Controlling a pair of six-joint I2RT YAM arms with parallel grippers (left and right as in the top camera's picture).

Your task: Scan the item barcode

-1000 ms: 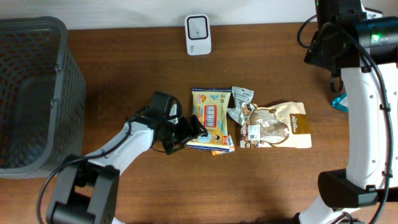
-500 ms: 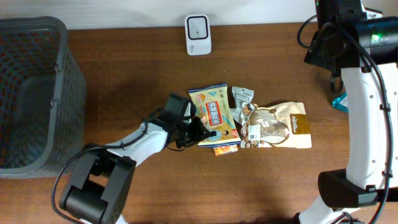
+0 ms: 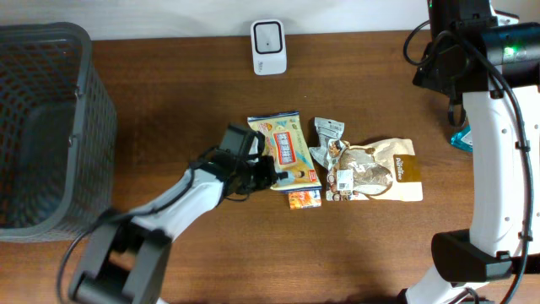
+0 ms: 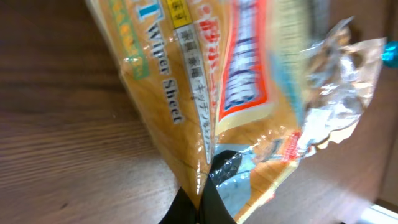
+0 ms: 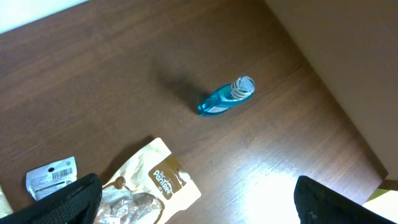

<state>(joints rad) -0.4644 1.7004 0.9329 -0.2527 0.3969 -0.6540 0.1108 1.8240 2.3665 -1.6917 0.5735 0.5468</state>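
Pack: wiper sheets [image 3: 287,152], mid bench [image 3: 169,101], left of snack bags [image 3: 380,169].
L gripper [image 3: 263,176]: clamped on pack's near edge.
R gripper [image 5: 199,208]: wide open, empty, far right.
Your move: lift slow, turn barcode side to scanner [image 3: 268,36], far centre; thin edge grip may slip.

A brown wooden table [image 3: 169,93] bears a basket [image 3: 97,110], white scanner [image 3: 269,47], tan pouch [image 3: 396,169] and blue bottle [image 5: 225,97].

Yellow wiper-sheet packet [image 3: 285,152], tilted, pinched at edge
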